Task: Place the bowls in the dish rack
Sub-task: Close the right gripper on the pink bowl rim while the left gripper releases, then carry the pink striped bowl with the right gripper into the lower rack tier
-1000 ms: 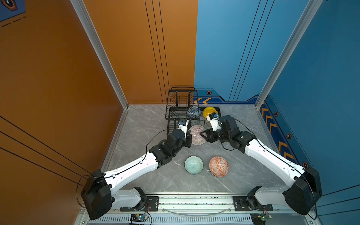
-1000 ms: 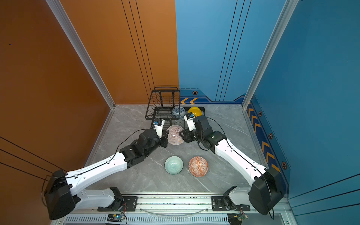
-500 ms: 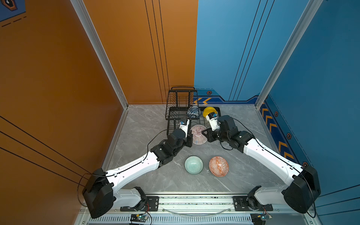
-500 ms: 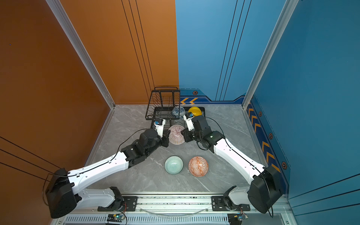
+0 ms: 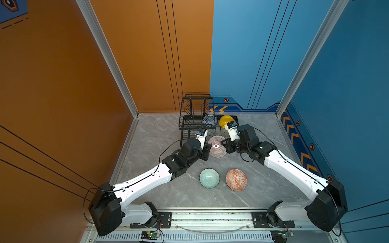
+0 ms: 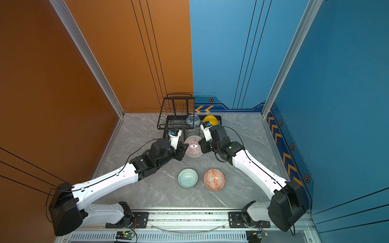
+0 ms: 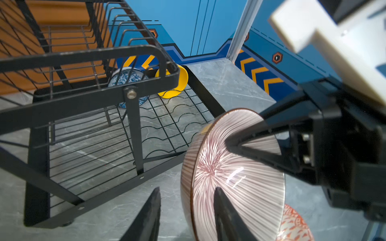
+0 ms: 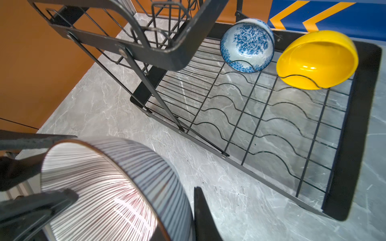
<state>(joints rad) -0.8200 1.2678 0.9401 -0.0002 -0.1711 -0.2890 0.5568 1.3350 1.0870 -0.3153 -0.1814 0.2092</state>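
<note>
Right claw (image 7: 228,144) nips the striped bowl (image 7: 240,187) by its rim; left claw (image 7: 187,191) straddles that rim, parted; bowl's lower edge cropped.

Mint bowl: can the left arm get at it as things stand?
Probably yes. The mint bowl lies uncovered on the table, apart from the orange bowl, near the left arm. The left gripper is open at the striped bowl, which the right gripper holds, so it looks free to draw back.

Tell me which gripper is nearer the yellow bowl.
Right. The right gripper grips the striped bowl in front of the yellow bowl; the left gripper sits across that striped bowl, farther to the left.
</note>
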